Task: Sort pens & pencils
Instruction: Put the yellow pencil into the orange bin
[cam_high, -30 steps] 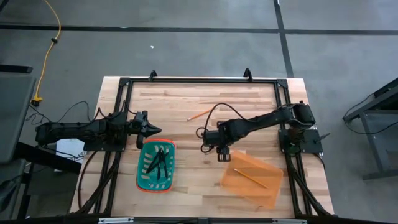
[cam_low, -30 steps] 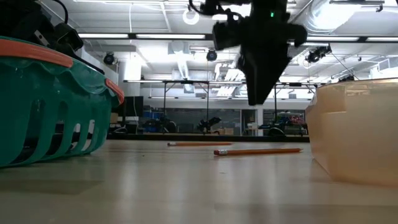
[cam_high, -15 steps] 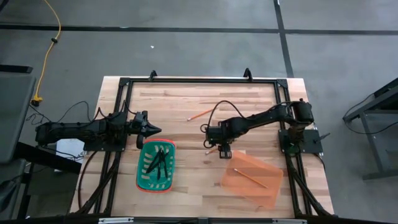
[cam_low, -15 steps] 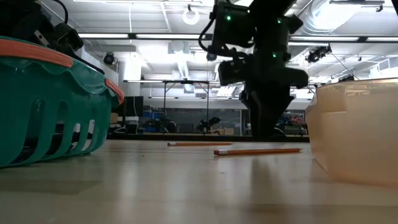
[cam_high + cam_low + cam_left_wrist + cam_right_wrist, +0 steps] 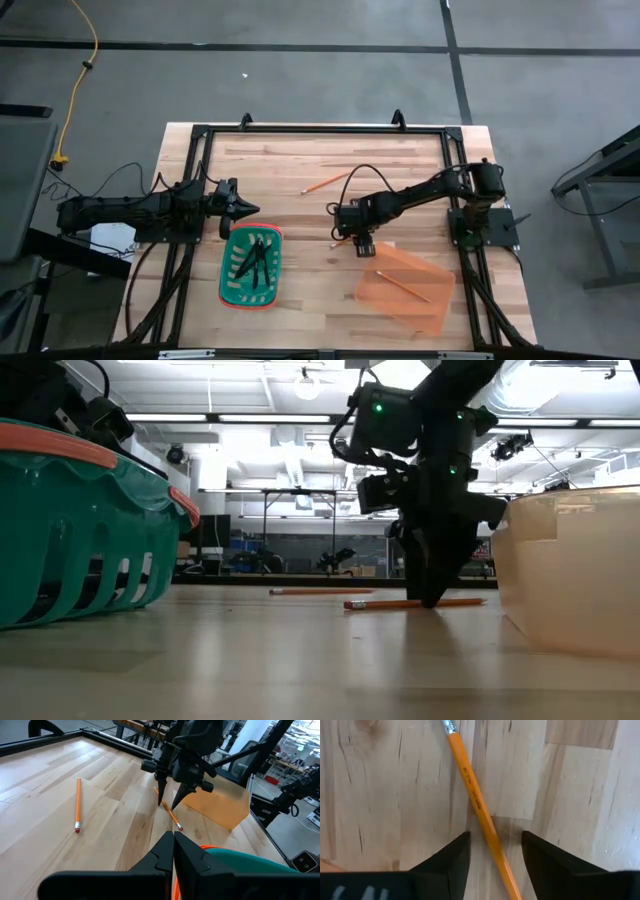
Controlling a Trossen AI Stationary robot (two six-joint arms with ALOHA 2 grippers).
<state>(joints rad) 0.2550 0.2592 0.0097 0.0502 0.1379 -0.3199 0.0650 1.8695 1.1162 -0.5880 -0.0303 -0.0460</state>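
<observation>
On pale wood table, pencil between spread right fingers

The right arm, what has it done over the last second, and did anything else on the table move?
The right tool came down from above the table until its open fingers straddle the orange-yellow wooden pencil lying beside the translucent orange bin; it has not closed on it. The left tool stayed shut near the teal plastic basket, and the dark pens inside it and the other pencils did not move.
</observation>
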